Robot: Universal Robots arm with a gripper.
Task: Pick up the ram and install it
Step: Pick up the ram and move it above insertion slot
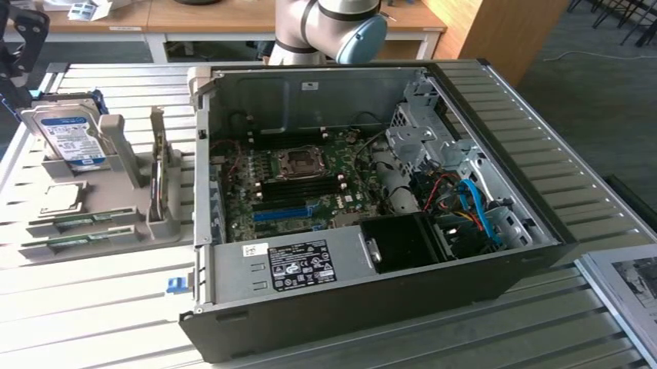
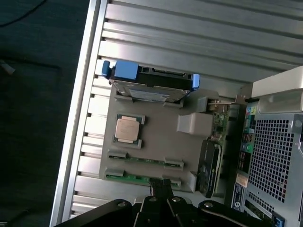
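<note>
Ram (image 1: 82, 240) lies in the grey tray (image 1: 118, 200) at the exterior view's lower left, apparently untouched; our tool (image 2: 161, 183) hangs clenched, empty, so pickup and installing remain undone.

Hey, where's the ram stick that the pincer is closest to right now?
The ram stick lies flat in the edge slot of the grey tray, next to a second stick, on the exterior view's left of the open computer case.
</note>
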